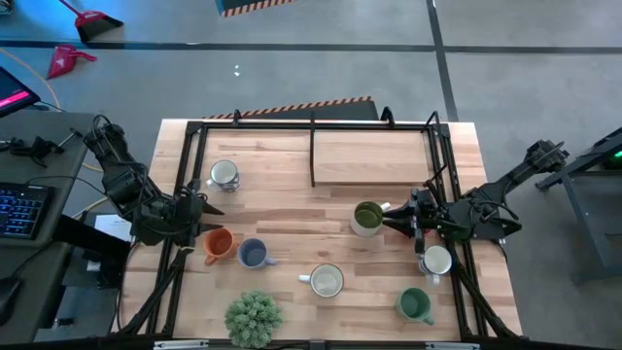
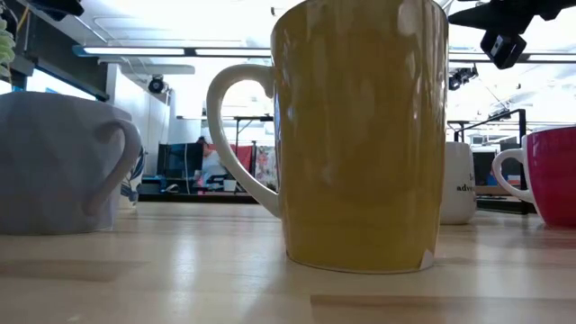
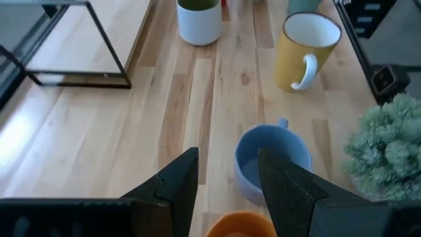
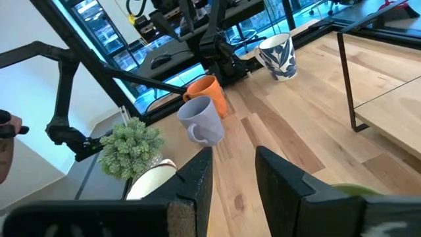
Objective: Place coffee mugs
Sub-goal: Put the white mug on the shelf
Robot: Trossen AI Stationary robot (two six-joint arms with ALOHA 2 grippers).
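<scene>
Several mugs stand on their bases on the wooden table. In the high view these are the patterned white mug [image 1: 224, 175], orange mug [image 1: 218, 243], blue-grey mug [image 1: 253, 255], cream mug [image 1: 326, 282], dark green mug [image 1: 415, 305], white mug [image 1: 436, 261] and olive green mug [image 1: 367, 218]. My left gripper [image 1: 204, 209] [image 3: 227, 174] is open, hovering just past the orange mug [image 3: 240, 225], with the blue-grey mug [image 3: 273, 161] ahead. My right gripper [image 1: 387, 219] [image 4: 233, 174] is open, right beside the olive green mug [image 4: 355, 191], which is outside its fingers.
A bushy potted plant [image 1: 253, 318] stands at the near edge, left of the cream mug [image 2: 360, 135]. A black frame [image 1: 313, 146] surrounds the far part of the table, with a raised board inside it. The low view also shows a magenta mug [image 2: 549, 175].
</scene>
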